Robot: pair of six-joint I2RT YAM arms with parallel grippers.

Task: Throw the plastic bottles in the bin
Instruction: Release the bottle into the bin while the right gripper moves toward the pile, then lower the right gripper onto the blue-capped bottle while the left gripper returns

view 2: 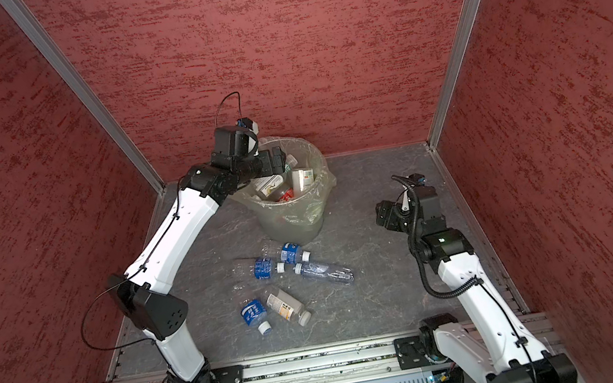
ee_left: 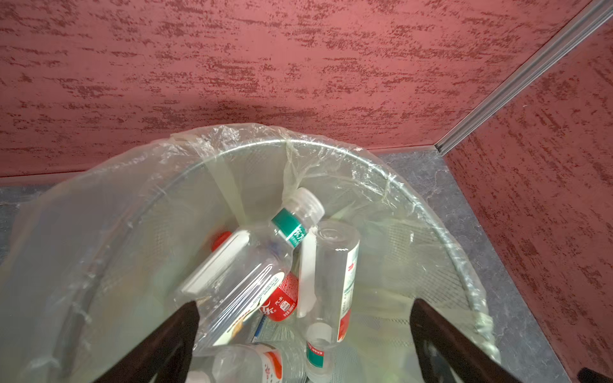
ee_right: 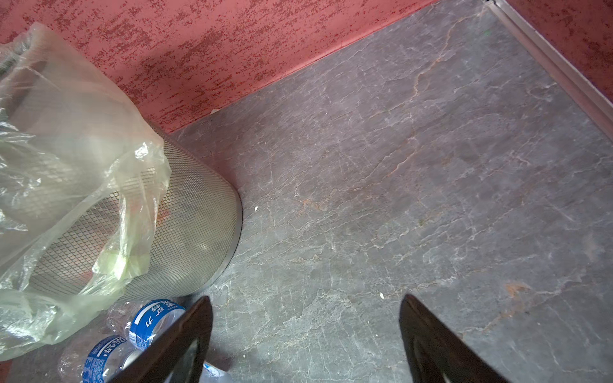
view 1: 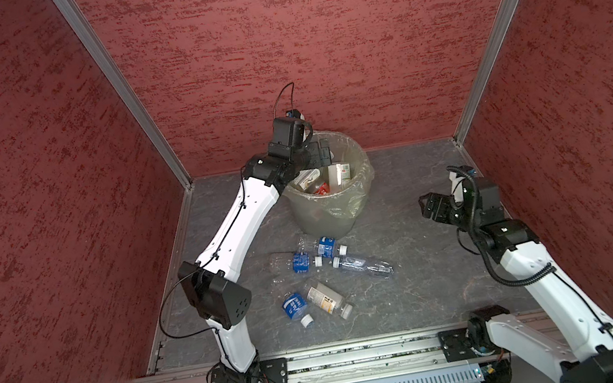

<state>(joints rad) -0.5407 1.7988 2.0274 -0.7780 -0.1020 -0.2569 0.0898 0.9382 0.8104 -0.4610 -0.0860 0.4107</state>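
Note:
The bin (view 1: 326, 218) (view 2: 294, 228) stands at the back of the floor, lined with a translucent bag. My left gripper (view 1: 321, 152) (view 2: 276, 159) hangs over its mouth. In the left wrist view this gripper (ee_left: 304, 304) is open, nothing is held between its fingers, and several plastic bottles (ee_left: 238, 282) lie below inside the bin (ee_left: 331, 142). More plastic bottles (view 1: 299, 261) (view 2: 262, 267) lie on the floor in front of the bin, some with blue labels (ee_right: 152, 318). My right gripper (view 1: 427, 206) (view 2: 382, 215) (ee_right: 306, 298) is open and empty above bare floor, to the right of the bin (ee_right: 185, 215).
Red textured walls (view 1: 315, 52) close in the back and both sides. An aluminium rail (view 1: 365, 353) carrying both arm bases runs along the front edge. The grey stone floor (ee_right: 398, 165) between the bin and the right wall holds nothing.

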